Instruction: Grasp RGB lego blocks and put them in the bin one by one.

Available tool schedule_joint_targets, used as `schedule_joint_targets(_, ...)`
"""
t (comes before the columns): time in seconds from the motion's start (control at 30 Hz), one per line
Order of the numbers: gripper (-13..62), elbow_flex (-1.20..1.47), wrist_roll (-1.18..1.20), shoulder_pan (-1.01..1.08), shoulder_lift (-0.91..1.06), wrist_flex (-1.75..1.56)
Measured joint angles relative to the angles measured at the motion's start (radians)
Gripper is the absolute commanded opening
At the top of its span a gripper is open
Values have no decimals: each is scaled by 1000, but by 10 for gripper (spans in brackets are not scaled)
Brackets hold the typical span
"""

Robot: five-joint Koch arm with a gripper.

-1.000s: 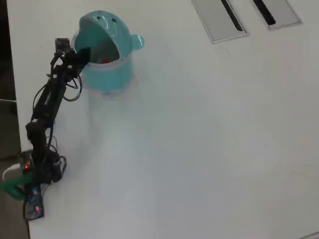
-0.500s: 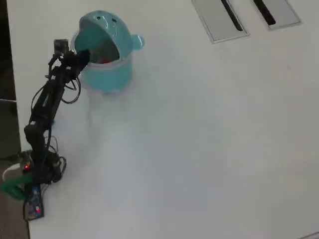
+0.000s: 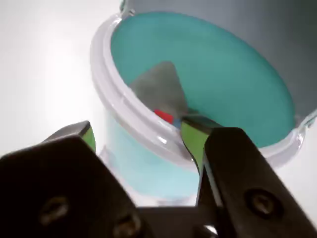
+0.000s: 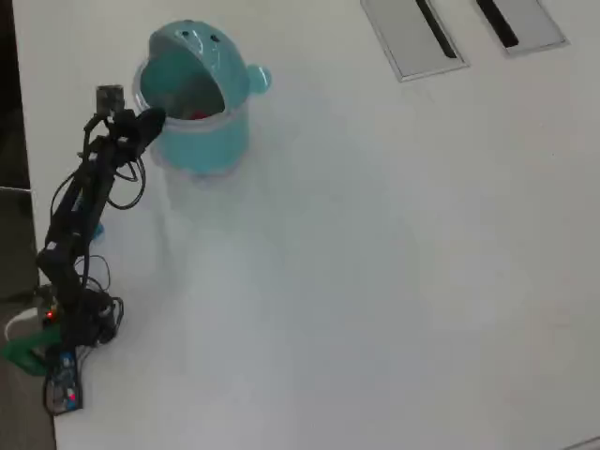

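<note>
Beside the bin (image 4: 202,141), at its left wall in the overhead view, the gripper (image 4: 150,120) sits at rim height, outside the opening. In the wrist view the gripper (image 3: 141,136) points at the bin (image 3: 148,163) from just outside the rim. The two fingers (image 3: 195,136) are spread apart with clear space between the green-padded tips, and nothing is held between them. The left tip lies in front of the white bench, left of the bin; the right tip overlaps the clear rim.

Inside the bin, near the bottom and beyond the rim from the fingers, a red block (image 3: 163,116) is visible. A small patch of blue shows directly beside it on the right; whether this is a second block cannot be told. A yellow-green block cannot be made out. In the overhead view the red block (image 4: 198,115) shows as a small red spot within the opening, to the right of the gripper and apart from it.

The bin is a teal, cup-shaped container with a clear, thick rim. Its rounded lid (image 4: 202,47) stands flipped open behind the opening and carries two dark dots. A small round knob (image 4: 260,79) projects from the right side of the bin. The bin stands upright on the white bench (image 4: 375,262).
</note>
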Motion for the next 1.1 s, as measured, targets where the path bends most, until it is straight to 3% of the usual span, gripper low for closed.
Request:
schedule_joint_targets(0.27, 325, 31, 2, -15, 28, 2)
schedule_joint_targets(0.8, 326, 499, 9, -120, 276, 75)
schedule_joint_targets(1.1, 324, 557, 69, -308, 230, -21)
